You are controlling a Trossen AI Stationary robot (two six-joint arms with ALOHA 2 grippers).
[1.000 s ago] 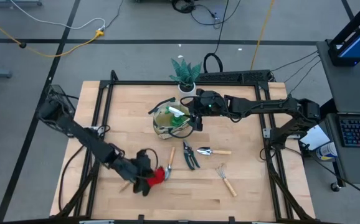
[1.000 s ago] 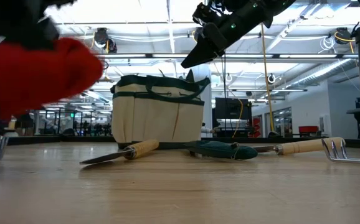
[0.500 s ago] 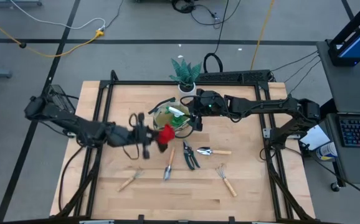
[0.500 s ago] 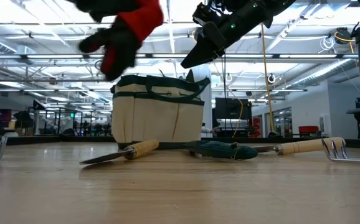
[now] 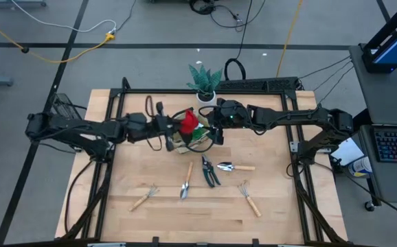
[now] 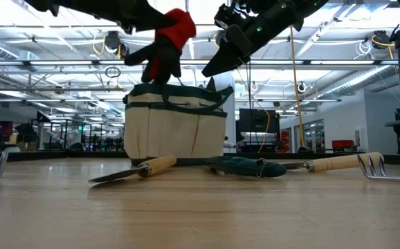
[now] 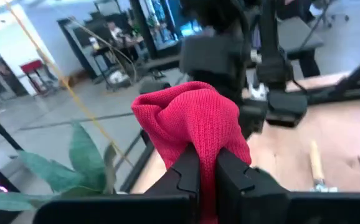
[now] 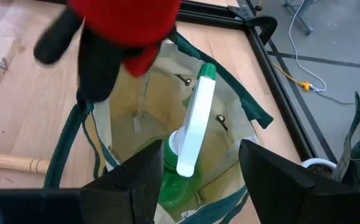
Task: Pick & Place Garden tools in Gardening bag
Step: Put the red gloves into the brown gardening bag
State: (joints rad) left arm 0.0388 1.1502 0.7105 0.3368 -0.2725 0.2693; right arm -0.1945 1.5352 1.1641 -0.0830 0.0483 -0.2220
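Even overhead light lit the table [image 5: 116,206] brightly with only faint shadows, ceiling strip lamps [image 6: 366,34] glared white in the low view, and the red glove [image 8: 124,28] was smeared by motion blur close to the right wrist camera, where the near foreground was out of focus.

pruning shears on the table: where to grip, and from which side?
Judging from the high view, take the pruning shears across the dark handles, coming straight down. They lie flat on the table, their length running toward the gardening bag, so set the fingers crosswise to that. The trowel lies close on one side; another hand tool on the other.
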